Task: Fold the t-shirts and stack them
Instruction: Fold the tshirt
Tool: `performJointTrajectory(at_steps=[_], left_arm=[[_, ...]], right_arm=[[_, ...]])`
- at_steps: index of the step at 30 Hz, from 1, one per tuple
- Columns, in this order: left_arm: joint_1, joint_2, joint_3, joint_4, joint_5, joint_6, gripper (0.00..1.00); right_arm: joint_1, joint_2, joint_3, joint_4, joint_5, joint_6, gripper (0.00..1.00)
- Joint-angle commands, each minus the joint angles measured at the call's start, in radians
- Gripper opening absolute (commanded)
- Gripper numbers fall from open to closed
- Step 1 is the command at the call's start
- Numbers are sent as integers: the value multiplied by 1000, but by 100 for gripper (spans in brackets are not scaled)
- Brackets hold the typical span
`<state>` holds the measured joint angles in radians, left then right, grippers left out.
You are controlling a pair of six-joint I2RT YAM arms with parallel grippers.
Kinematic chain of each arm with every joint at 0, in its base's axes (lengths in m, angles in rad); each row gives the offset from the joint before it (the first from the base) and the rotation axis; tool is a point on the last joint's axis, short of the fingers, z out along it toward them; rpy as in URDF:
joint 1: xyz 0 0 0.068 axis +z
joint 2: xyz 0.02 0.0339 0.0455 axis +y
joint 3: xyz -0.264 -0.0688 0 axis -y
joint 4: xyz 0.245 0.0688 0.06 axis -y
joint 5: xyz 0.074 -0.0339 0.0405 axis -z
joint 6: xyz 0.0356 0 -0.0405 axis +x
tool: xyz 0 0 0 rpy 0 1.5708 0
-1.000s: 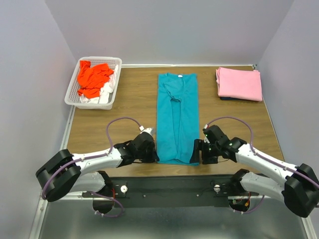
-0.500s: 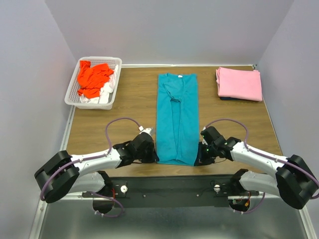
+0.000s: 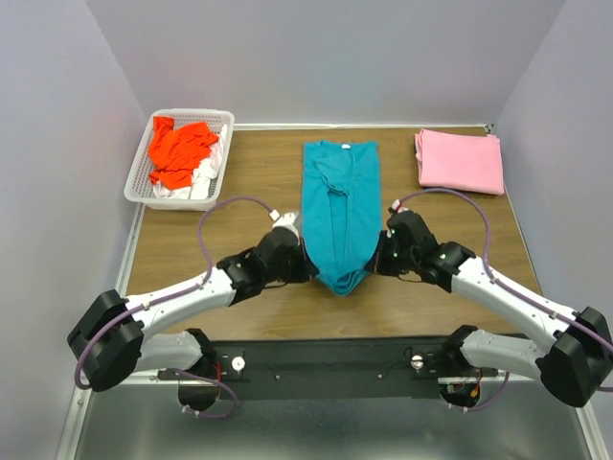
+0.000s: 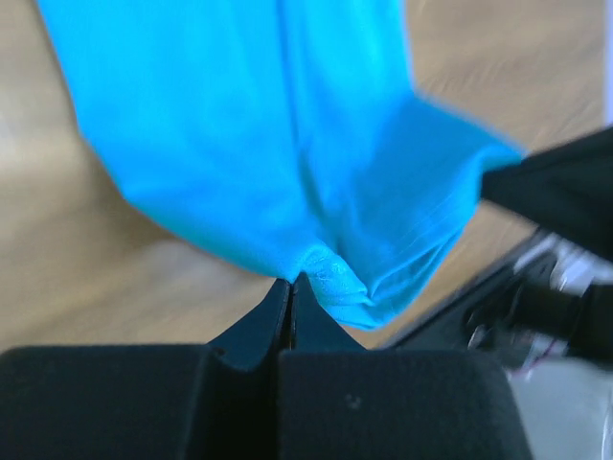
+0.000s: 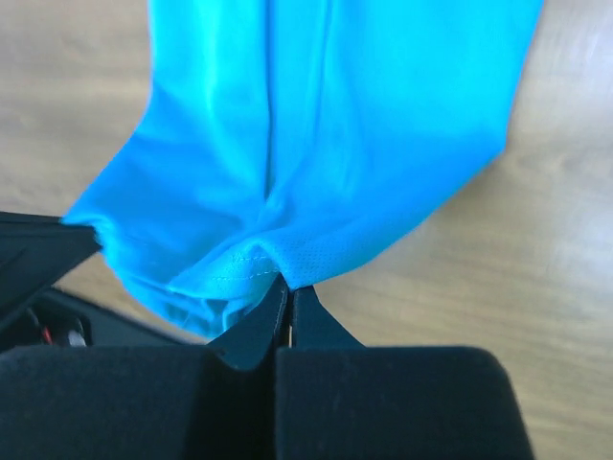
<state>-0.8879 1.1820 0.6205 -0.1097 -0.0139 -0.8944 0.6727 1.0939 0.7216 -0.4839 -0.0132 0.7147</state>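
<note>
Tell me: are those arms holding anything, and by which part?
The left end effector and right end effector each pinch the teal shirt by its bottom hem.

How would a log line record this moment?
step: folding teal t-shirt | left gripper: shut on hem | right gripper: shut on hem | hem: off table

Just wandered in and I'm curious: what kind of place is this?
Probably a robotics lab test cell, not a laundry: plain walls box in a wooden table, and the left arm and right arm, mounted at its edge, grip a teal t-shirt.
</note>
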Motion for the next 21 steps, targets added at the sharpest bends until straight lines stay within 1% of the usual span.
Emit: performJointTrajectory(at_steps=[1,4,8,13,20,21], left_arm=[[82,59,116,-8,-87,97,0],[136,109,189,8,-75,138,0],[185,175,278,33,-43,184,0],[245,284,396,25,-21,236,0],[305,430,527,10,9,293,0],[310,455,551,4,32,304,0]], right_arm=[[-5,75,96,7,157,-50,1],[-16,125,180,8,264,-66,1],[-50,202,272,19,312,-87,1],[-114,288,372,33,312,-124,1],[-166,389,449,79,262,-184,1],[-173,412,456,82,257,-187,1]])
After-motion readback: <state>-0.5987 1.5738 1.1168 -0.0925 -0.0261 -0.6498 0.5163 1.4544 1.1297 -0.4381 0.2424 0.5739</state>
